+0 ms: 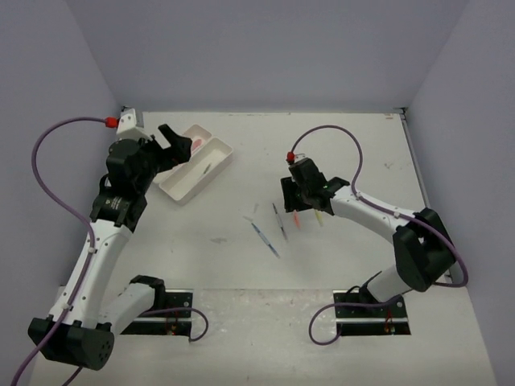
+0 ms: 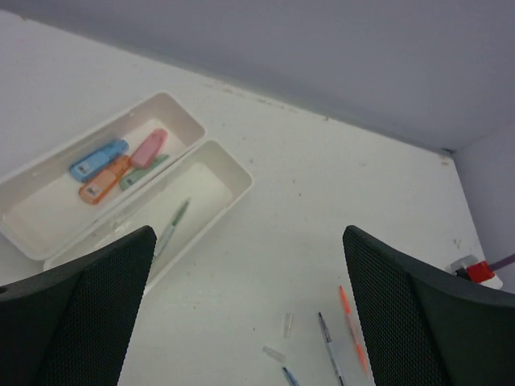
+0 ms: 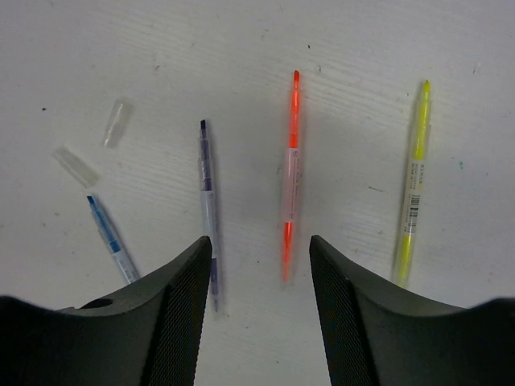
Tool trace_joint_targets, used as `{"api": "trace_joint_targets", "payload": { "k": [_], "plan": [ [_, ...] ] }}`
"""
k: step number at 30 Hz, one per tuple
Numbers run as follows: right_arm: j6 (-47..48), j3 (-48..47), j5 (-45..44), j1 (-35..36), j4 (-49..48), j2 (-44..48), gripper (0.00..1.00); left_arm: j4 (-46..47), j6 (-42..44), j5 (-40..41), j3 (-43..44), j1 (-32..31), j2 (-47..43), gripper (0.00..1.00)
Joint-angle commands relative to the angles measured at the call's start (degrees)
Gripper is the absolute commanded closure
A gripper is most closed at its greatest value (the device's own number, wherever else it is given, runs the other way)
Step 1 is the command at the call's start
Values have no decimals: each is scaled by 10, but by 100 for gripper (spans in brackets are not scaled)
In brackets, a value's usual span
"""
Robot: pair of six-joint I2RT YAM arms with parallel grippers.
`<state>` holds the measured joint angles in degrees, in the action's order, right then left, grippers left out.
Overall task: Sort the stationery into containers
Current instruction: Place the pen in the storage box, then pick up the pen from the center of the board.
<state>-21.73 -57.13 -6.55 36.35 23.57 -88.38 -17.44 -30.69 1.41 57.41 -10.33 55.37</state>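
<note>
Trays [image 2: 238, 167]: 4 markers [image 2: 117, 165] in one, 1 pen [image 2: 173, 225] in other; left hand [image 2: 248, 241] wide, right hand [image 3: 259, 245] half-wide, empty

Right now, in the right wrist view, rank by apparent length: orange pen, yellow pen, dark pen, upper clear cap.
1. orange pen and yellow pen: alike, not ranked.
2. dark pen: slightly shorter.
3. upper clear cap: smallest by far.

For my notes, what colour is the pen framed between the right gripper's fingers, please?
The pen is orange; right wrist view shows it best.
</note>
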Motion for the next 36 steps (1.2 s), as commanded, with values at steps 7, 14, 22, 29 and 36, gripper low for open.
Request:
{"api": "trace_joint_targets", "payload": {
  "k": [7,14,22,29,36],
  "plan": [
    [25,-70,14,-25,36,-105,52,-103,63,-28,-53,-6,-54,0],
    [37,-86,36,-29,51,-154,64,-107,63,-15,-64,-25,-31,0],
    [52,-108,29,-29,63,-188,93,-99,-8,107,-60,-154,22,0],
    [40,-68,-6,-29,51,-91,100,-60,-218,245,-95,-296,82,0],
    [40,-19,-66,-33,33,38,100,-211,-509,346,-22,-365,217,0]
  ]
}}
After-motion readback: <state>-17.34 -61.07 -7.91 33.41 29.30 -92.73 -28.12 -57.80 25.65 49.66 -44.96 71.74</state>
